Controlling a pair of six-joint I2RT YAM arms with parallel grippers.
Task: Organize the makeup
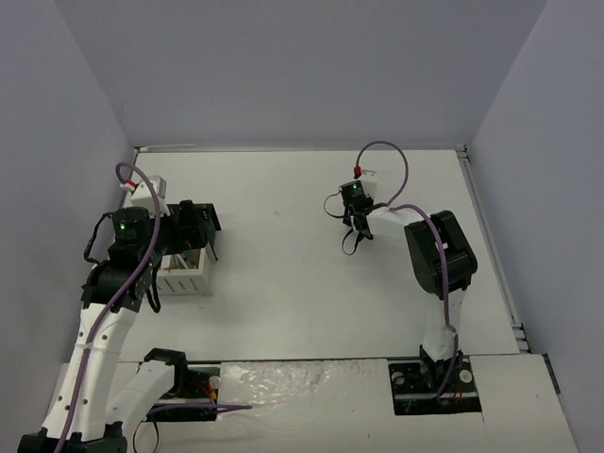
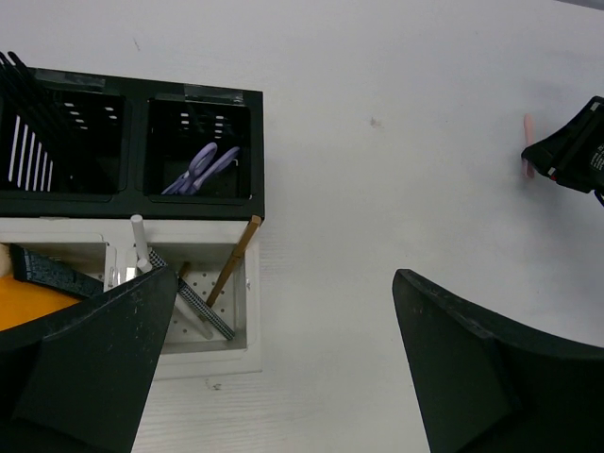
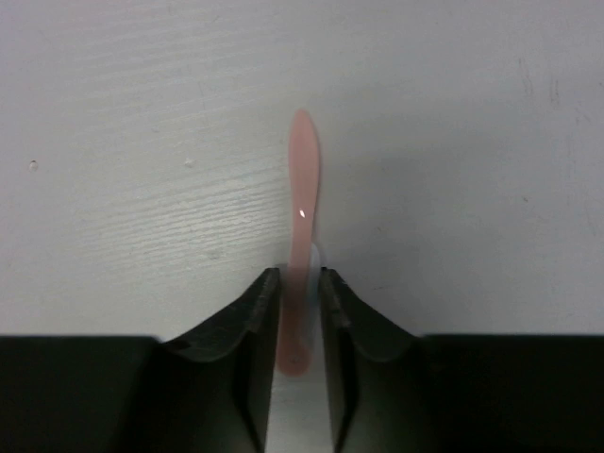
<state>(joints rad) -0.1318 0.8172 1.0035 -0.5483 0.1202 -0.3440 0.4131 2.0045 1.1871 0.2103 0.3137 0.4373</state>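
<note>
The pink tool (image 3: 302, 208) is pinched near its base by the right pincer (image 3: 300, 288), tip out over the white worktop (image 3: 113, 142), well apart from the organizer box (image 2: 257, 151) holding a purple scissor-like tool (image 2: 198, 170) and a tan stick (image 2: 233, 261), where the left pincer (image 2: 283, 368) hangs wide open, holding nothing.

a slim pink spatula-like tool (image 3: 302, 189) is pinched between the fingers of the right end effector (image 3: 300, 283), its rounded blade sticking out past them. in the organizer (image 2: 257, 160), a purple scissor-like tool (image 2: 200, 170) lies in a black compartment, thin black pencils (image 2: 24, 94) fill the next one, and a tan stick (image 2: 236, 260) leans in a white one near an orange tube (image 2: 24, 304).
</note>
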